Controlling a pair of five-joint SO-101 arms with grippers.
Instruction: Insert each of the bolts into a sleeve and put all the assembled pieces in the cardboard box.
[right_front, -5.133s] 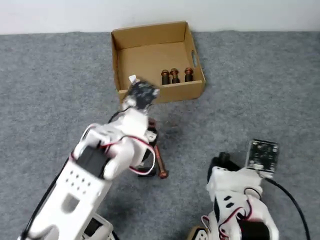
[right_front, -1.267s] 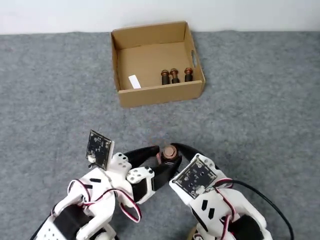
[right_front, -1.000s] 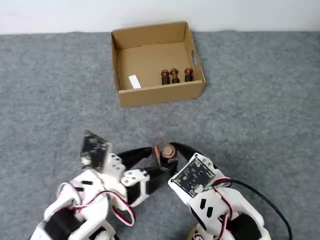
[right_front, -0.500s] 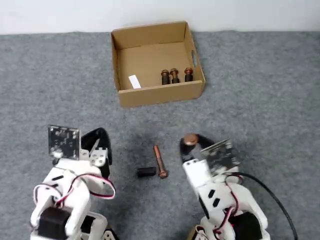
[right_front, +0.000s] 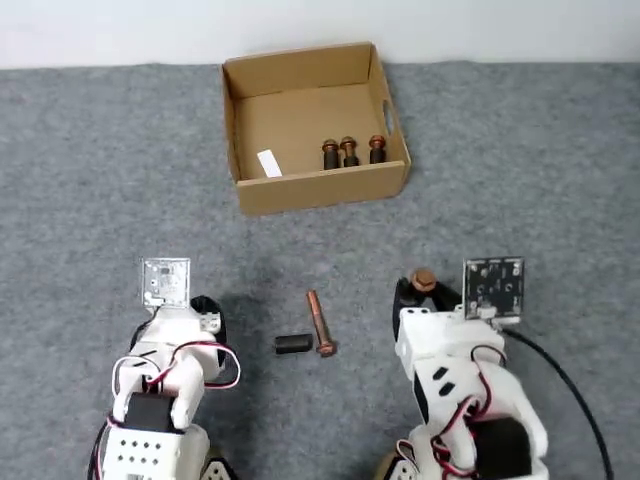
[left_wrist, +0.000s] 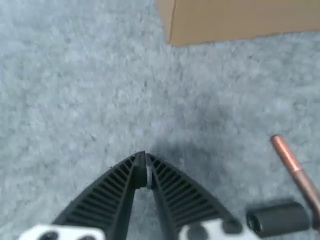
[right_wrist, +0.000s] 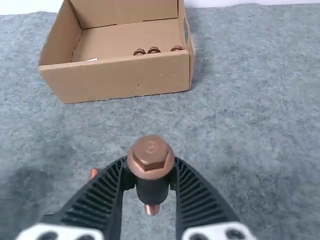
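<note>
This reads as a small robotics lab bench: a counter (right_front: 540, 180) under a grey felt-like mat against a plain white wall (right_front: 320, 30), a white desktop left arm (right_front: 160, 400) and right arm (right_front: 440, 370) with bare circuit-board cameras (right_front: 165, 282) and loose red-and-white wires (right_front: 232, 368), plus a cardboard box (right_front: 300, 195).

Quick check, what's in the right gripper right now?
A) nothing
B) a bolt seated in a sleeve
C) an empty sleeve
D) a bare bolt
B: in the right wrist view the right gripper is shut on a black sleeve with a copper bolt through it, head on top and tip out below.
</note>
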